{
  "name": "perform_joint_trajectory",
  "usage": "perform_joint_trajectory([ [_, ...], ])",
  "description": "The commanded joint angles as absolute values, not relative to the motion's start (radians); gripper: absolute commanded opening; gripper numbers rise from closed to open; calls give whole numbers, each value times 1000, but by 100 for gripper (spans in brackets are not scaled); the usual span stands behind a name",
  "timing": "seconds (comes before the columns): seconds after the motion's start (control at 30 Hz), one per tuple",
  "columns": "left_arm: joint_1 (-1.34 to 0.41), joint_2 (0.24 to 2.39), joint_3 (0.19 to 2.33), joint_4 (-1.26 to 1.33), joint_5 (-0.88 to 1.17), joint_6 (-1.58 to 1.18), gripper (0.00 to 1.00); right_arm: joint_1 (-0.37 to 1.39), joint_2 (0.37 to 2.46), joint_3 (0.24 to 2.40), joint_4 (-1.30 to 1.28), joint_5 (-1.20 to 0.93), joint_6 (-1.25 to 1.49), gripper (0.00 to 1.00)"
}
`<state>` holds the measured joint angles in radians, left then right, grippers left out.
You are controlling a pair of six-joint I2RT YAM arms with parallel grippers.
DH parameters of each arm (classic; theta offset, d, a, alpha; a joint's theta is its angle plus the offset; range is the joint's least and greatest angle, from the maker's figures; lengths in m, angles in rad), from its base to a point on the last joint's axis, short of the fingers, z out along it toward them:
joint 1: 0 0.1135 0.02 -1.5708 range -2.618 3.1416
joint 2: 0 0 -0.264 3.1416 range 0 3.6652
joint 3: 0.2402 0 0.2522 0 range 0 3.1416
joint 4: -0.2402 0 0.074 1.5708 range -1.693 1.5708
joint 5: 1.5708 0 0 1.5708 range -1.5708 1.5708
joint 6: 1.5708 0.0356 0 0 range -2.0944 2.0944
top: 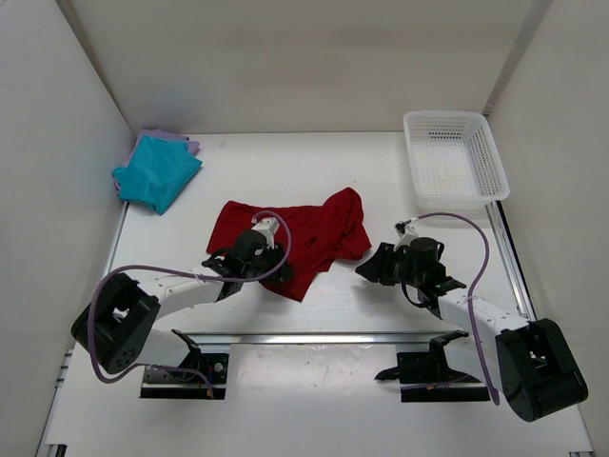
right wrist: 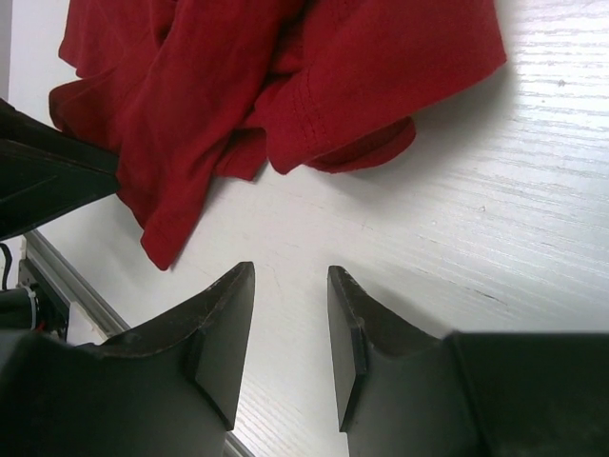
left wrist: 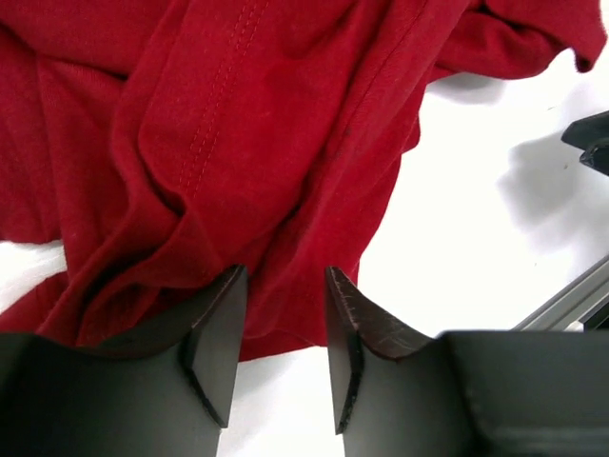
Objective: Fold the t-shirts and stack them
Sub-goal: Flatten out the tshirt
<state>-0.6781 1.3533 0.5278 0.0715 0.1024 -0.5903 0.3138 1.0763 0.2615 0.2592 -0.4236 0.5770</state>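
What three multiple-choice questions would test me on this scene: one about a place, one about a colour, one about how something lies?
1. Where does the white basket sit?
A) far right corner
B) near left corner
C) the middle

2. What colour is the shirt lying uppermost at far left?
A) yellow
B) teal
C) black

3. How does the red shirt lie?
A) neatly folded
B) hanging in the air
C) crumpled on the table

Answers:
1 A: the basket stands at the back right, beside the wall.
2 B: a teal shirt lies over a purple shirt.
3 C: the red shirt spreads rumpled in the middle, unfolded.
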Motion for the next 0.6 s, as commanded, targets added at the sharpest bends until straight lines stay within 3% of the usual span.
perform_joint_trajectory([
  [0.0, -689, 1348, 511, 112, 133, -601, 44, 313, 1075, 259, 319, -425, 575, 35],
  [0.13, -681, 1358, 511, 115, 153, -606, 34, 310, 1063, 255, 316, -428, 580, 35],
  [0.27, -687, 1376, 520, 110, 137, -600, 47, 295, 1065, 253, 318, -446, 581, 35],
  [0.37, -690, 1387, 517, 112, 129, -601, 48, 282, 1069, 264, 330, -450, 581, 36],
  [0.43, -695, 1391, 517, 109, 135, -597, 39, 261, 1078, 276, 333, -434, 584, 37],
  [0.5, -692, 1381, 543, 91, 118, -606, 17, 223, 1103, 304, 342, -419, 591, 39],
  [0.57, -674, 1345, 577, 43, 114, -603, 4, 197, 1164, 337, 338, -394, 584, 42],
])
